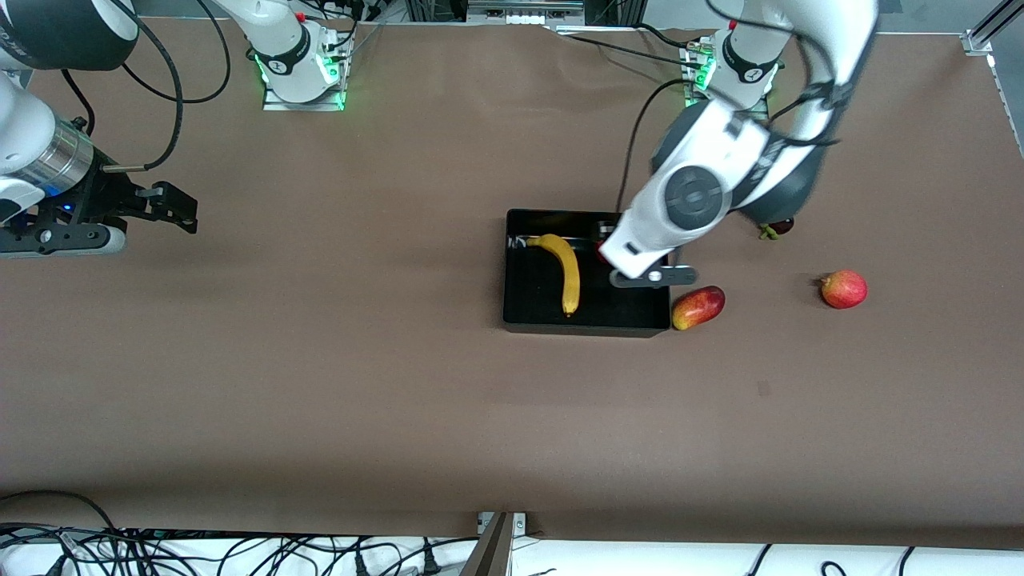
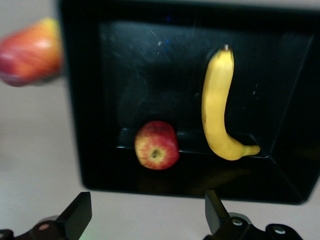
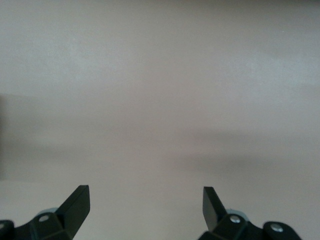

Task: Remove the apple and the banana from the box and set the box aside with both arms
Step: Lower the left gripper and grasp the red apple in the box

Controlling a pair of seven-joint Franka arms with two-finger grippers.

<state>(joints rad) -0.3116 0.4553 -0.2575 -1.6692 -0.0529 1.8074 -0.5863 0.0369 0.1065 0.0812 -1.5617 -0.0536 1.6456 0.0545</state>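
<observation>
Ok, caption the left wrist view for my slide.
Open left end effector over the box, apple and banana inside.

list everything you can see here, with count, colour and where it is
box: one, glossy black, mid-table toward the left arm's end
banana: one, yellow, lying in the box
apple: one, red with a yellowish patch, in the box beside the banana
oval fruit: one, red and yellow, on the table just outside the box
round fruit: one, red, on the table farther toward the left arm's end
dark fruit: one, mostly hidden under the left arm
table: one, brown
left pincer: open, empty, over the box
right pincer: open, empty, waiting over bare table
</observation>
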